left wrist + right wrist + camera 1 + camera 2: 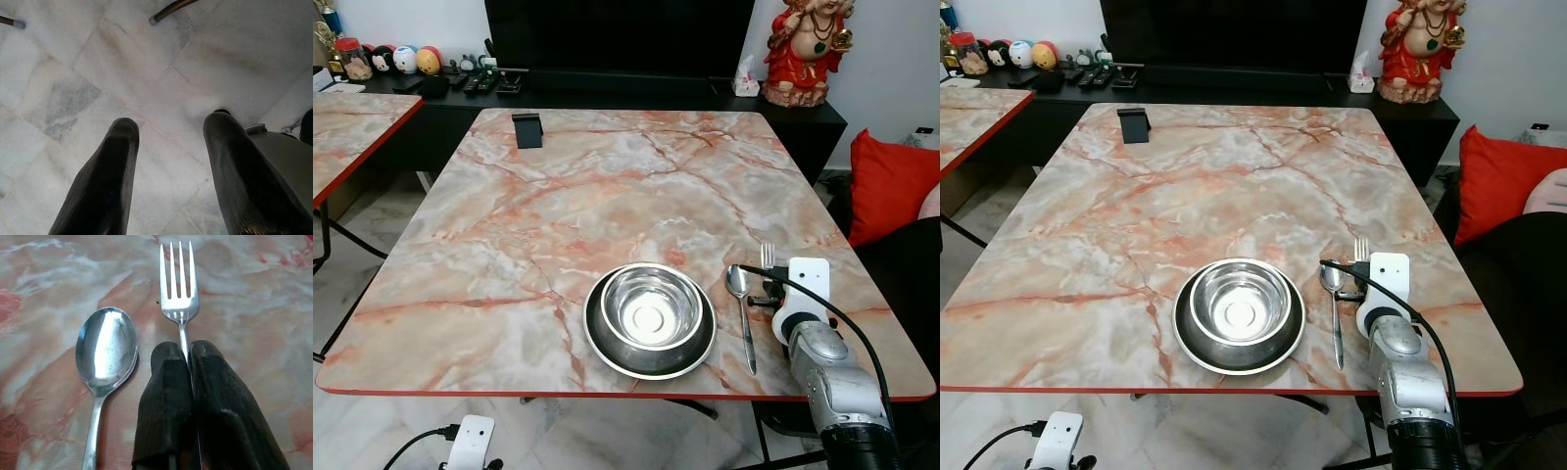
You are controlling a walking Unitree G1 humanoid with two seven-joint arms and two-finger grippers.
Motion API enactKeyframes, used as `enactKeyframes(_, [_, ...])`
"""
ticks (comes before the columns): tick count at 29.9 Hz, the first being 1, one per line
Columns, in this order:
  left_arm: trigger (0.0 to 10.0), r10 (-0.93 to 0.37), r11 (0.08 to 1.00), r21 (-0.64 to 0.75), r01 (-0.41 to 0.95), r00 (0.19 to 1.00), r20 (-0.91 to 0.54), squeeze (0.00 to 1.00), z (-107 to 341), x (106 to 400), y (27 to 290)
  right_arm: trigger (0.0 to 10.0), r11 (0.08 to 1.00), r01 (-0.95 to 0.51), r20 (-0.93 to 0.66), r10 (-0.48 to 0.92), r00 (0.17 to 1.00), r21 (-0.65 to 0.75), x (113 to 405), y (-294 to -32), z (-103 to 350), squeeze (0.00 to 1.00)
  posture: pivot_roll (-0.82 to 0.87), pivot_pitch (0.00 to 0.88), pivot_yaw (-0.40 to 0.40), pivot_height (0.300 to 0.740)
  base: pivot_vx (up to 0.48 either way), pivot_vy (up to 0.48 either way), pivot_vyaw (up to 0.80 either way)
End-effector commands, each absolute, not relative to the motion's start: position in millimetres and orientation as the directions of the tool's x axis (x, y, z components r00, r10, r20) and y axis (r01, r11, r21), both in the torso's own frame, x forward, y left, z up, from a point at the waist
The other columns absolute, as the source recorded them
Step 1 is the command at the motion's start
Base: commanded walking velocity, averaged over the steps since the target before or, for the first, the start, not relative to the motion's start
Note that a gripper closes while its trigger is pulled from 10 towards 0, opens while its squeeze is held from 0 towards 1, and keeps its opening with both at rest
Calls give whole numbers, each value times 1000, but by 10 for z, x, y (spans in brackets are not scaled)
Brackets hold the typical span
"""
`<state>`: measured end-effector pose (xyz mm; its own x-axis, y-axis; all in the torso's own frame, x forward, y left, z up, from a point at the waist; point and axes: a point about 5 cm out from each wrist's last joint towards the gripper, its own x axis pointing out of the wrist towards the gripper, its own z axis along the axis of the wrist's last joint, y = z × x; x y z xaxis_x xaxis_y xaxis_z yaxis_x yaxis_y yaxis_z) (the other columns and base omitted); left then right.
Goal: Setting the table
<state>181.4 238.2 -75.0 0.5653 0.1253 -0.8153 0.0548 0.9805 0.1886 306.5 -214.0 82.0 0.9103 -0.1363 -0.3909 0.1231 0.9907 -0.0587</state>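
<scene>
A steel bowl [652, 305] sits in a dark plate [607, 345] near the front edge of the marble table [558, 196]. Just right of the plate a spoon [740, 294] lies on the table, bowl end away from me. My right gripper [188, 352] is shut on the handle of a fork [178, 284], whose tines point away, parallel to the spoon [106, 350] and close to its right. The fork's tines [767, 256] show past the wrist camera housing [802, 286]. My left gripper [168, 129] hangs open over the floor below the table.
A black phone stand [527, 130] sits at the table's far left. Beyond is a black TV console [607, 88] with remotes, a tissue box and a red statue [806, 44]. A red cushion [889, 186] is at right, a second marble table [352, 122] at left.
</scene>
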Motion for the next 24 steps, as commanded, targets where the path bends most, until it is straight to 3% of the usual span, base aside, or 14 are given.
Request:
enactKeyframes(1, [10000,123,980,190,65,557,-822,0,-760,1800,2374,10000,991,119,-395,-135,909,-63,3068,-2125,794,0,5,0,-28,728,0,0,0])
enactKeyframes(24, [10000,121,978,193,73,557,-821,0,-755,1806,2381,10000,990,132,-440,-141,887,-51,3020,-2084,627,0,12,0,-22,728,0,0,0])
